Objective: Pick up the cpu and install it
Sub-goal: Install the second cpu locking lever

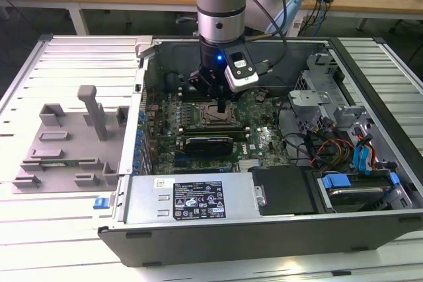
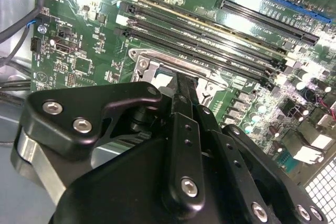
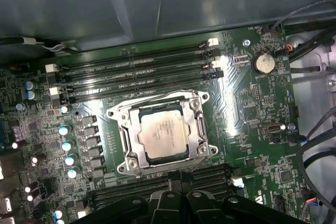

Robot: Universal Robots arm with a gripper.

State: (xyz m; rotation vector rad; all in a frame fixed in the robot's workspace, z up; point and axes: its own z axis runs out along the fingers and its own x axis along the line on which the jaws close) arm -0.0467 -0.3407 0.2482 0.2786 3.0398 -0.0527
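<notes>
Gripper [image 3: 181, 195], fingers closed, is hovering just beside the cpu [image 3: 164, 136] sitting in the socket [image 3: 123, 140]; squareness needs checking.

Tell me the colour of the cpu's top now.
Silvery-white metal; the cpu shows best in the first wrist view, sitting in the motherboard socket.

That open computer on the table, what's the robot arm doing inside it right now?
The arm's hand is lowered into the open case, right over the motherboard. In the first wrist view the cpu lies in its socket, inside the metal frame, with empty memory slots on either side of it. The hand sits just above the socket; whether it is touching the chip cannot be told. The grey tray sits outside the case, on the exterior view's left.
</notes>
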